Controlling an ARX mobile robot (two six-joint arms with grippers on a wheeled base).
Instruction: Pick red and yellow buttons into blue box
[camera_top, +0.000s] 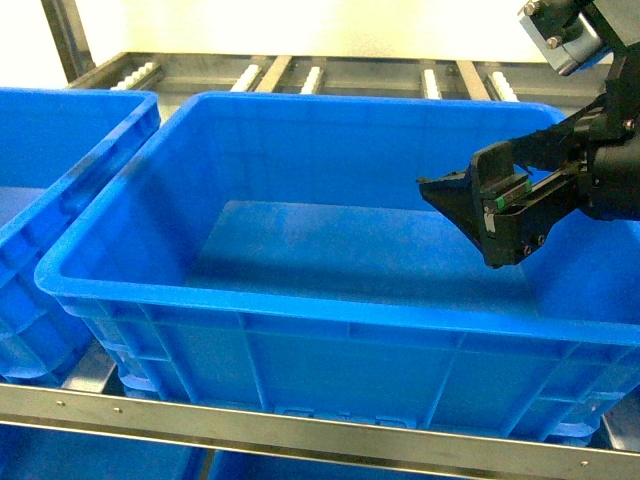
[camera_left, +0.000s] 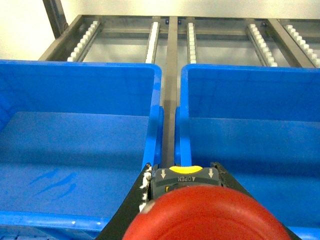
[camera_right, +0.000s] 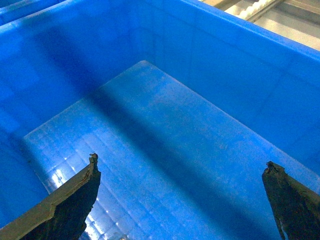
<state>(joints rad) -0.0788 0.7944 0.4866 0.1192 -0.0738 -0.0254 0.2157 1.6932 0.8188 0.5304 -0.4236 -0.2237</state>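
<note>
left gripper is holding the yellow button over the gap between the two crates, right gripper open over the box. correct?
Not quite: the left gripper holds the red button, not the yellow one, as the left wrist view shows. The rest stands: the right gripper is open over the blue box.

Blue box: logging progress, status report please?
Right gripper open over blue box, empty. Left gripper shut on red button. No buttons seen in box. Nothing blocking.

The blue box gapes open above, only the right tool hanging over its right side.
</note>
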